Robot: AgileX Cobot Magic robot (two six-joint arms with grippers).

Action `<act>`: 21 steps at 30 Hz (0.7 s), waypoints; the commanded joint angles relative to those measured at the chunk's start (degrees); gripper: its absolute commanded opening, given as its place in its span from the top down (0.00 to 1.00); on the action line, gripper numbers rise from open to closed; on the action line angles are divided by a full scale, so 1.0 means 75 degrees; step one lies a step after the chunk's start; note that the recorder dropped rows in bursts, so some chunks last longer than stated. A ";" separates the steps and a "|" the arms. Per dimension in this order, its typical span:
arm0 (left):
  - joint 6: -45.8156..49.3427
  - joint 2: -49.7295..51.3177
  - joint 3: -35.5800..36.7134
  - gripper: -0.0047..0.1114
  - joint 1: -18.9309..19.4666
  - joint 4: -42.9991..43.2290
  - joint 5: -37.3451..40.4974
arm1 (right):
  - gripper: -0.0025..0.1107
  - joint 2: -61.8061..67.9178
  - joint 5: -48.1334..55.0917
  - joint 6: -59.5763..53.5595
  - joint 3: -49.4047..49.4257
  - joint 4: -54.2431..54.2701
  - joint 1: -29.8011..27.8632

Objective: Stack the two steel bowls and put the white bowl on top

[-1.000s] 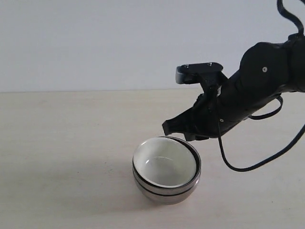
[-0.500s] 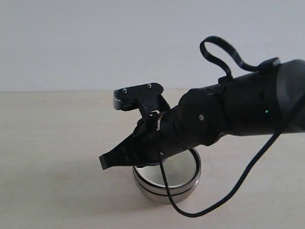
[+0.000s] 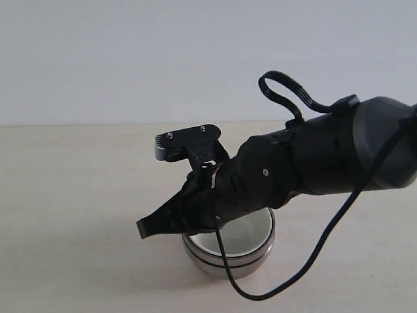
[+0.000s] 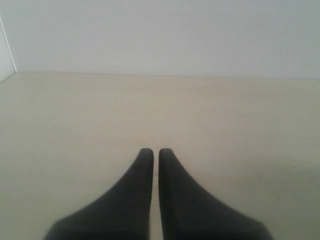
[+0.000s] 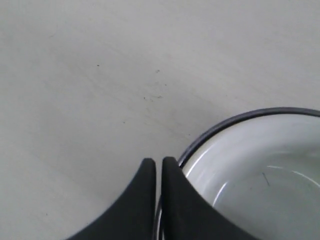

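Two steel bowls [image 3: 228,264] nested on pale table [image 3: 78,176], white bowl [image 3: 251,228] seated inside the upper one, right gripper [image 3: 144,228] just over the stack's rim, jaws pressed together, holding nothing, left gripper [image 4: 155,152] likewise closed and empty-handed.

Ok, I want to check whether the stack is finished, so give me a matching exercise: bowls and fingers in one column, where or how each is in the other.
1. white bowl
2. steel bowls
3. left fingers
4. right fingers

a. shut, over bare table
b. shut, by the bowls' rim
c. nested on top
d. stacked underneath

Pairs: 1-c, 2-d, 3-a, 4-b
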 commanded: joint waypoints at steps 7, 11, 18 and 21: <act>0.0048 -0.0025 0.0028 0.93 0.0019 0.0022 0.0000 | 0.98 -0.0002 -0.0553 0.0150 0.0001 -0.0121 -0.0804; 0.0048 -0.0025 0.0028 0.93 0.0019 0.0022 0.0000 | 0.98 0.0030 -0.0337 0.0150 0.0001 -0.0121 -0.1052; 0.0048 -0.0025 0.0028 0.93 0.0019 0.0022 0.0000 | 0.98 0.0233 -0.0528 0.0150 0.0001 -0.0063 -0.1067; 0.0048 -0.0025 0.0028 0.93 0.0019 0.0022 0.0000 | 0.98 0.0446 -0.0691 0.0347 0.0001 -0.0063 -0.1067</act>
